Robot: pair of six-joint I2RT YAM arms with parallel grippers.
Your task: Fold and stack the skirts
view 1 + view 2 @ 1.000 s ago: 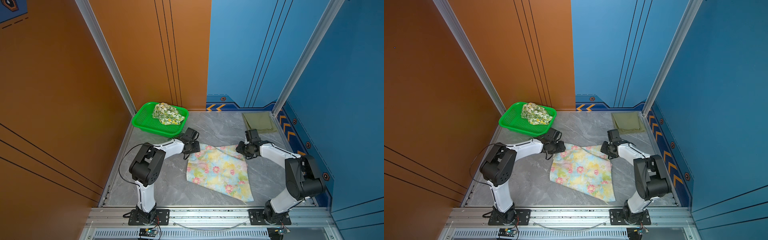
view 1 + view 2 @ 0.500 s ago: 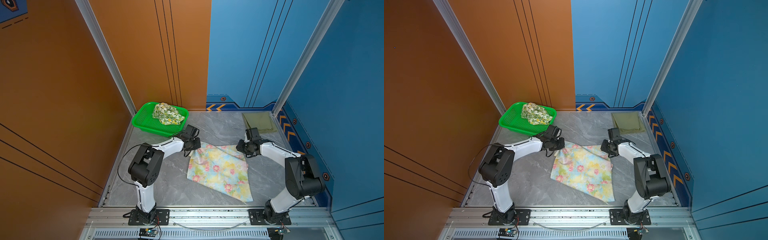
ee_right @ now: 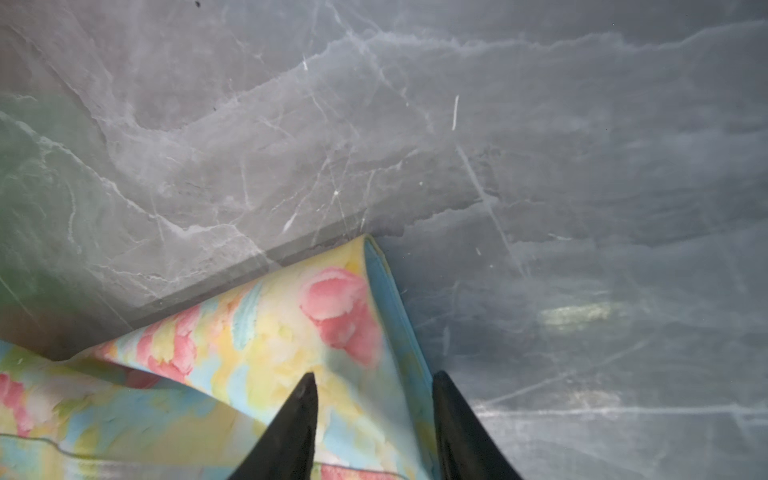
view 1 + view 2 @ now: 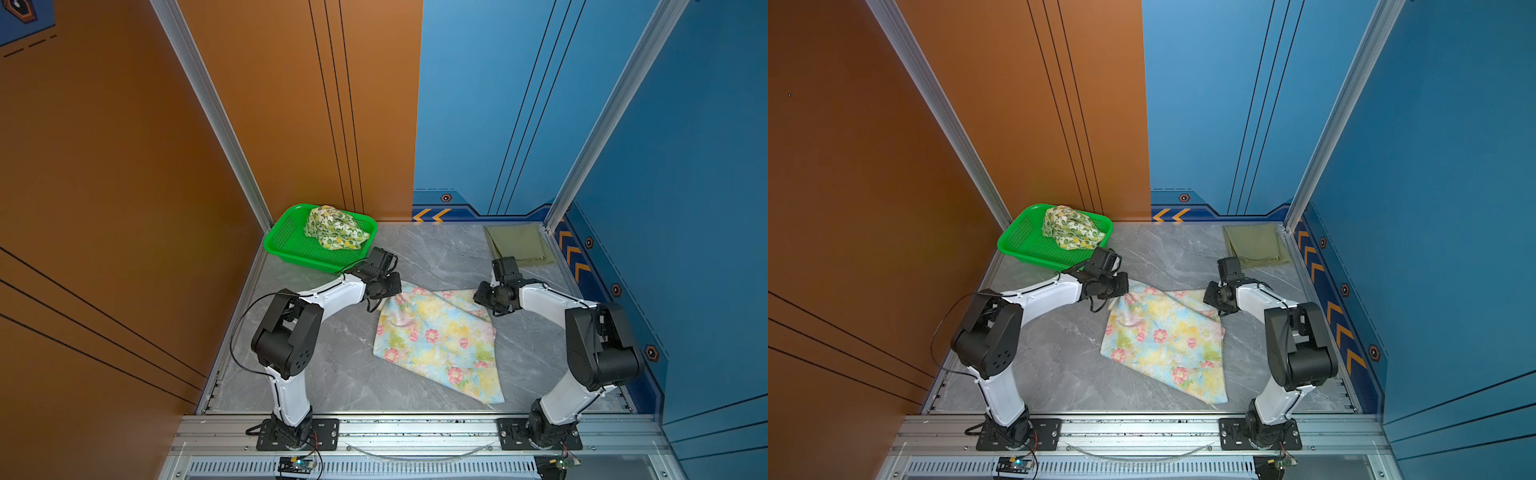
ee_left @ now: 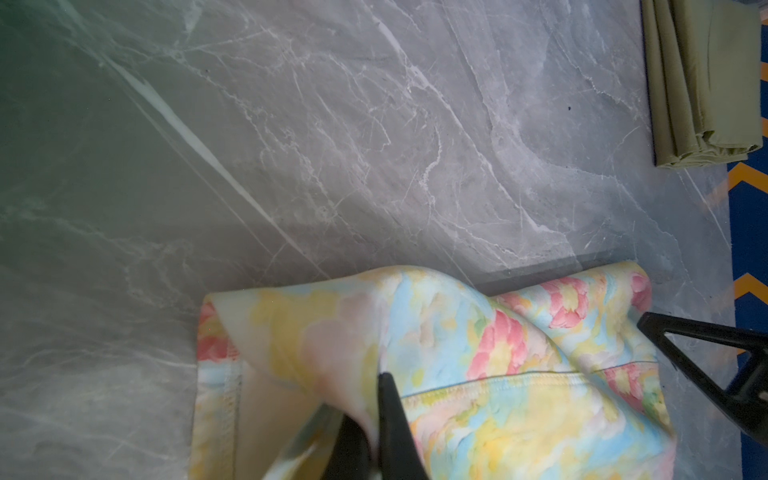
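Nearest me, the floral skirt (image 4: pixel 436 340) lies spread on the bench (image 4: pixel 332 374), its near corner trailing toward 5 o'clock, close to the front rail. It is flat there but rumpled along its far edge, where both arms have come in.

At the skirt's 11 o'clock corner my left claw (image 5: pixel 372 436) is clenched. In the left wrist view the fingers are together with a fold of the floral cloth pinched between them, raised a little off the bench.

At the 1 o'clock corner my right claw (image 3: pixel 375 374) stands with its fingers apart, astride the hemmed corner. That corner is humped up, with shadow beneath it. I cannot tell whether the fingers actually bite.

Farther back, at 11 o'clock on the bench, the green basket (image 4: pixel 286 245) holds the lemon-print skirt (image 4: pixel 334 228), bunched and unfolded. At 1 o'clock, against the far wall, the olive-green skirt (image 4: pixel 519 245) lies folded.

My worry is an uneven lift. If only the left has cloth, pulling would swing the skirt askew and the fold would land crooked. The left pinch may also hold just one layer, so the skirt could gape open when raised. The left wrist sits just beside the basket, so a careless swing could knock it.
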